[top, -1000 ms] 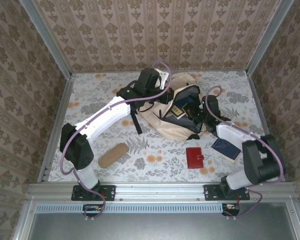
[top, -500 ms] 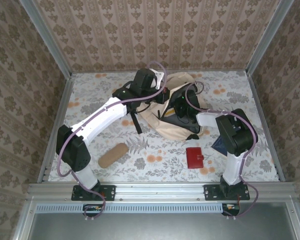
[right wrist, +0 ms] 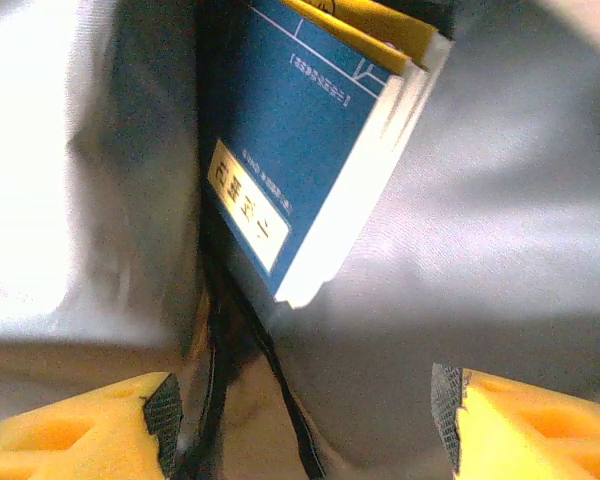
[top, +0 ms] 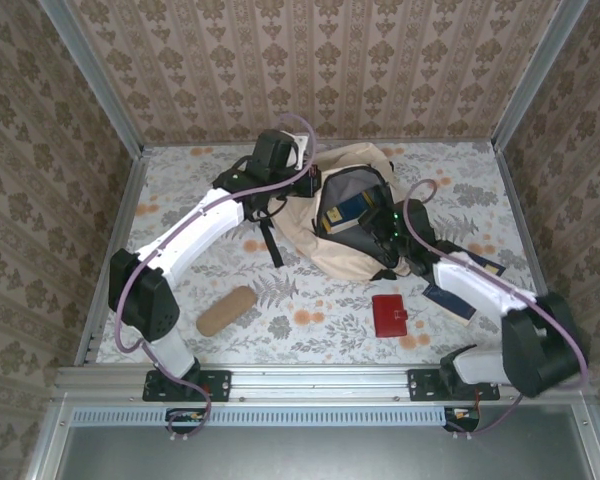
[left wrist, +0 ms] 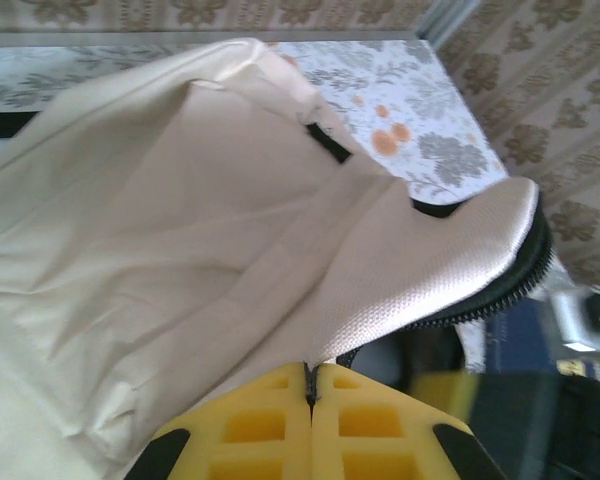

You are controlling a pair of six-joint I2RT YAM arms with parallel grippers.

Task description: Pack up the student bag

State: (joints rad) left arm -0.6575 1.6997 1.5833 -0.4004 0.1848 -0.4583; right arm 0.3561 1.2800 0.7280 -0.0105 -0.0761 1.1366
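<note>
Left gripper (left wrist: 310,372) clamps the student bag (left wrist: 180,220) rim; right gripper (right wrist: 305,400) (jaws apart) sits inside, facing the blue book (right wrist: 280,150).

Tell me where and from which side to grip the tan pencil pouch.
Probably its middle, across the narrow width, from straight above. The pencil pouch lies flat and slanted on the table, long and rounded, nothing touching it; turn the jaws square to its length.

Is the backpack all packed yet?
Not yet. A blue book sits inside the student bag. The left gripper pinches the flap open; the right gripper is open. The red wallet, blue notebook and tan pouch lie outside it.
</note>
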